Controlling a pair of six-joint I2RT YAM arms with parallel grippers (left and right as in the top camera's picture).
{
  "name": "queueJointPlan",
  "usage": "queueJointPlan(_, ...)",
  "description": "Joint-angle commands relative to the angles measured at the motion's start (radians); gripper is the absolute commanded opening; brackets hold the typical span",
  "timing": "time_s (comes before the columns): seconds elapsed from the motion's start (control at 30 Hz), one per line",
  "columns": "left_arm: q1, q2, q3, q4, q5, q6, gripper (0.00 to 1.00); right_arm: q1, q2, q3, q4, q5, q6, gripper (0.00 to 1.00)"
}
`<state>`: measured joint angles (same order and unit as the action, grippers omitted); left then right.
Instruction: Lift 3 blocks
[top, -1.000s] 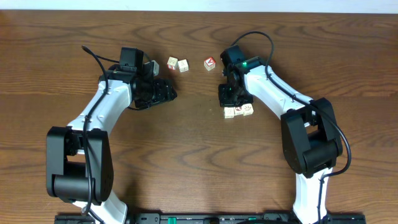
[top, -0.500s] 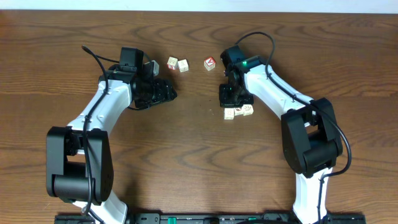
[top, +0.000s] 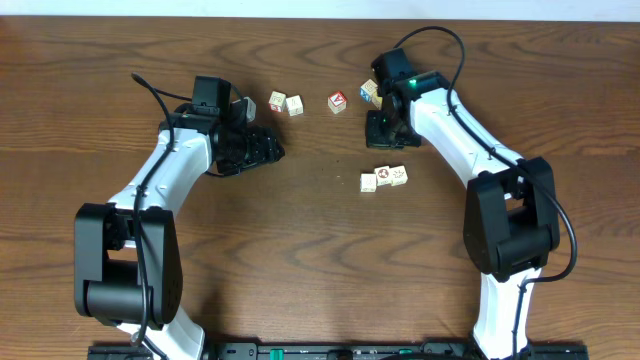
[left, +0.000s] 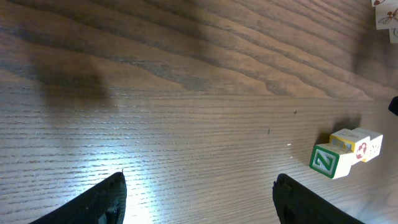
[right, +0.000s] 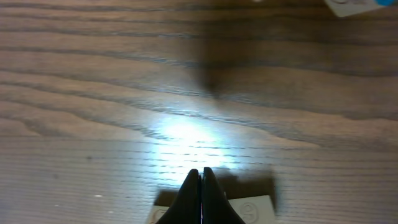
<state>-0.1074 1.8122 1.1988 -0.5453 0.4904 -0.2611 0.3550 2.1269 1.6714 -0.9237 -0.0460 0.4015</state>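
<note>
Three cream-white blocks, side by side, lie on the table right of centre. My right gripper (top: 384, 140) hangs shut just beyond them with nothing in it. In the right wrist view its fingertips (right: 200, 172) are pressed together above the table, and the blocks (right: 256, 209) show low in the frame behind them. My left gripper (top: 263, 148) stands open and empty at the left, well away from these blocks. Its wrist view shows only bare wood between the two fingers (left: 107, 200), with the cream blocks (left: 385, 14) far off at the lower right.
Coloured cubes lie along the far side: a pair (top: 285, 103), a red-faced one (top: 338, 101) and a blue-marked one (top: 370, 92). The left wrist view shows a green-lettered cube (left: 331, 160) against a yellow one (left: 348, 139). A blue-marked cube (right: 352, 5) sits at the right wrist view's top edge.
My right arm has drawn back toward the far side, off the three cream blocks, which stay on the table. The blue-marked cube behind it has come into view. The left arm has not moved.
</note>
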Motion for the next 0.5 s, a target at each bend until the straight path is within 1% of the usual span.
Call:
queueJointPlan(0.0, 0.000, -0.002, 0.016, -0.003, -0.006, 0.009, 0.76, 0.001, -0.004, -0.021, -0.002, 0.014, -0.005, 0.01)
queueJointPlan(0.23, 0.000, -0.002, 0.016, -0.005, -0.005, 0.009, 0.76, 0.010, -0.004, -0.079, 0.024, 0.014, 0.014, 0.01)
queueJointPlan(0.47, 0.000, -0.002, 0.016, -0.005, -0.005, 0.010, 0.76, 0.020, -0.004, -0.092, 0.034, 0.012, 0.001, 0.01)
